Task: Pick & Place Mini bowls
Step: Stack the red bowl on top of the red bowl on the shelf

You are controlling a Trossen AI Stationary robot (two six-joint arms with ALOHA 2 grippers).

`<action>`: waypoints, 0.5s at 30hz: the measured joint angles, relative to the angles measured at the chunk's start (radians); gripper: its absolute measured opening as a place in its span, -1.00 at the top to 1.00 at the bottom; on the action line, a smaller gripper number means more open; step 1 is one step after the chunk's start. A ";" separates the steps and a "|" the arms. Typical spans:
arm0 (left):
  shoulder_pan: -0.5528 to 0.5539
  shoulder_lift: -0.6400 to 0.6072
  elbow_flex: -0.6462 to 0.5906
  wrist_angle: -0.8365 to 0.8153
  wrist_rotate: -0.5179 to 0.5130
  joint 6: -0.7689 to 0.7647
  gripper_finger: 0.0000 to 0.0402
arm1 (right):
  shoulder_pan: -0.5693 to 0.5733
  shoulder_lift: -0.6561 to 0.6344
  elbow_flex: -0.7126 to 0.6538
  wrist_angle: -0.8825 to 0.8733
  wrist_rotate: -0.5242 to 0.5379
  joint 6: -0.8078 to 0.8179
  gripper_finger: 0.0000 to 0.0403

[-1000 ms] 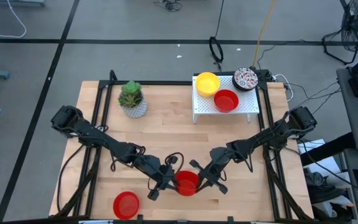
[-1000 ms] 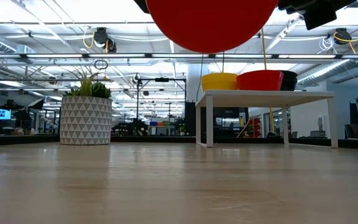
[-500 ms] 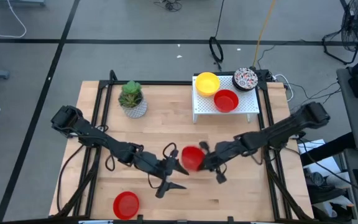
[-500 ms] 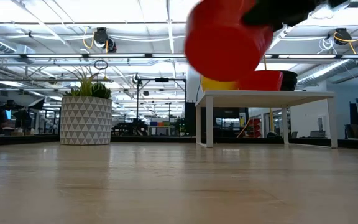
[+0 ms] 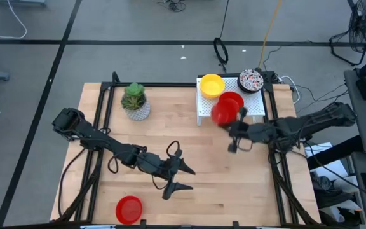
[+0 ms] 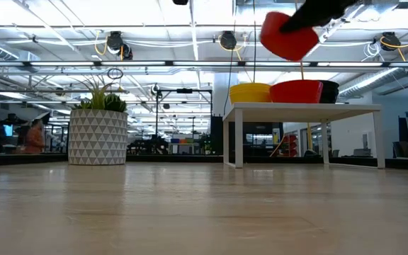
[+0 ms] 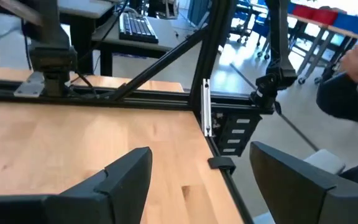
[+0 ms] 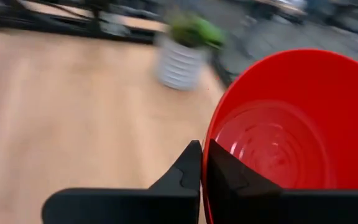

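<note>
My right gripper (image 5: 236,126) is shut on a red mini bowl (image 5: 223,113) and holds it in the air just in front of the white stand (image 5: 254,109) at the far right. On the stand sit a yellow mini bowl (image 5: 211,84), another red one (image 5: 236,99) and a speckled one (image 5: 251,79). A third red mini bowl (image 5: 129,208) lies on its base near the table's near left edge. My left gripper (image 5: 187,179) hangs open over the middle of the table, its fingers (image 7: 129,180) with nothing between them. My right gripper pinches the red bowl's rim (image 8: 207,149), one finger (image 8: 232,180) inside the bowl and one outside. The fingers come roughly level from the table's right side. The bowl (image 6: 287,35) is lifted clear of table and stand and hangs tilted.
A green plant in a patterned whitish pot (image 5: 135,102) stands at the far left of the table. The black frame rails (image 7: 204,112) run along the table's edges. Bare wood lies between the arms and the stand (image 6: 303,110).
My left gripper has opened and let go of the red bowl that both grippers held over the table's near middle. My right gripper has carried that bowl up and toward the far right, to the stand, turning so that the bowl now hangs tilted.
</note>
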 joint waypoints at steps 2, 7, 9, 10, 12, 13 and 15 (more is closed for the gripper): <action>0.000 0.000 0.000 -0.001 0.000 -0.024 -0.37 | -0.059 -0.009 0.000 -0.038 0.038 0.017 1.00; -0.001 0.000 0.000 -0.003 0.002 -0.087 -0.37 | -0.224 0.001 0.000 -0.136 0.018 0.077 1.00; -0.001 0.000 0.000 -0.004 0.011 -0.112 -0.37 | -0.278 0.011 0.000 -0.155 0.009 0.094 1.00; -0.001 0.000 0.000 -0.004 0.019 -0.121 -0.37 | -0.299 0.017 0.000 -0.161 0.009 0.100 1.00; -0.001 0.000 0.000 -0.006 0.035 -0.140 -0.36 | -0.337 0.029 0.000 -0.161 0.008 0.102 1.00; -0.001 0.000 0.000 -0.010 0.039 -0.147 -0.36 | -0.351 0.034 0.000 -0.163 -0.001 0.102 1.00; -0.002 0.000 0.000 -0.016 0.052 -0.162 -0.37 | -0.374 0.047 0.000 -0.161 -0.056 0.103 1.00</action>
